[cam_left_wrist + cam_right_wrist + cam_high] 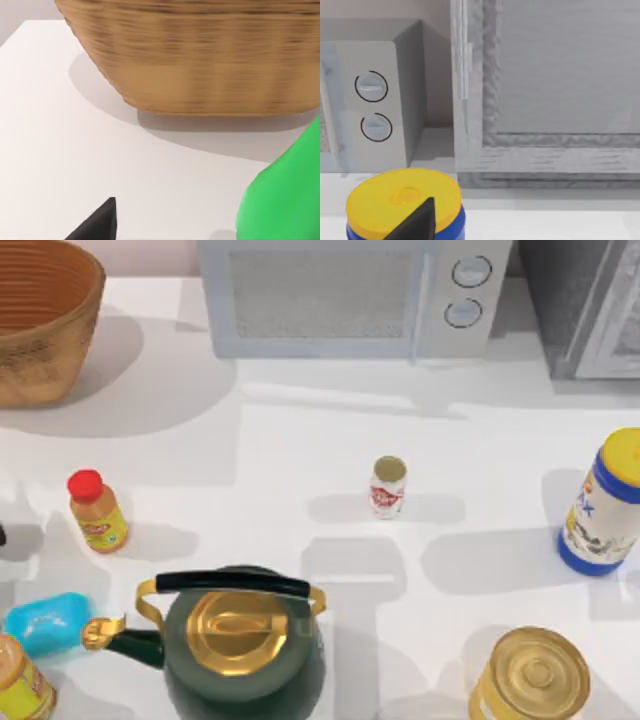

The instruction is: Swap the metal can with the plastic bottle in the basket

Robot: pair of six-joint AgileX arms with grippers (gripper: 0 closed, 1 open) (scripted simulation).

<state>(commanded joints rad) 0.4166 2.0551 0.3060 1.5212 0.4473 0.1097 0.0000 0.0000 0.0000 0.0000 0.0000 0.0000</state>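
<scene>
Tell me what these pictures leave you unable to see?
- Basket floor: top view, cut by the frame edge, so any contents stay unknown.
- Green shape: left wrist view, cut by the edge, unidentifiable.
- Small can label: top view, too small to read.
- Blue container body: right wrist view, cut off below.

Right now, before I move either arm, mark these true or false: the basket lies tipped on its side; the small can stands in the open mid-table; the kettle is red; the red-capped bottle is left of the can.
1. The basket lies tipped on its side: false, it stands upright at the table's far left.
2. The small can stands alone mid-table: true.
3. The kettle is red: false, dark green with a gold lid.
4. The red-capped bottle is left of the can: true.
</scene>
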